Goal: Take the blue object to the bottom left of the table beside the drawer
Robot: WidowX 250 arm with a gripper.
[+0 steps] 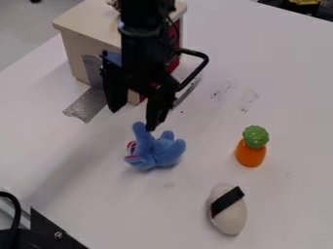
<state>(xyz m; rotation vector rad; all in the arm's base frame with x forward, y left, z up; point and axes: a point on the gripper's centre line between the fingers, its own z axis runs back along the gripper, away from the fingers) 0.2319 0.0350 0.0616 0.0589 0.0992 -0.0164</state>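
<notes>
at lower left, black hardware (55, 235), cut off by the edge; its purpose cannot be told. next, silvery tape (86, 104), running from the foot of the drawer box (75, 61) onto the white table (39, 146), presumably to keep the box from sliding. the black arm (143, 44) hangs before the box and hides much of its front, so whether the drawer is closed cannot be told. the pincer (133, 120) points down with its two tips apart, the spread probably meant to admit a part of the toy. just beneath it, the blue stuffed toy (159, 153) lies on the table, a limb or trunk raised, which should offer a handy hold; contact with the nearer tip cannot be made out. beside the pincer, a black loop (205, 61), its attachment hidden. farther right, a white egg-shaped toy (231, 218) with a dark band, then an orange toy (249, 154) with a green top, upright, both apart from the blue one. at upper right, a dark object (315, 10), cut off by the edge
</notes>
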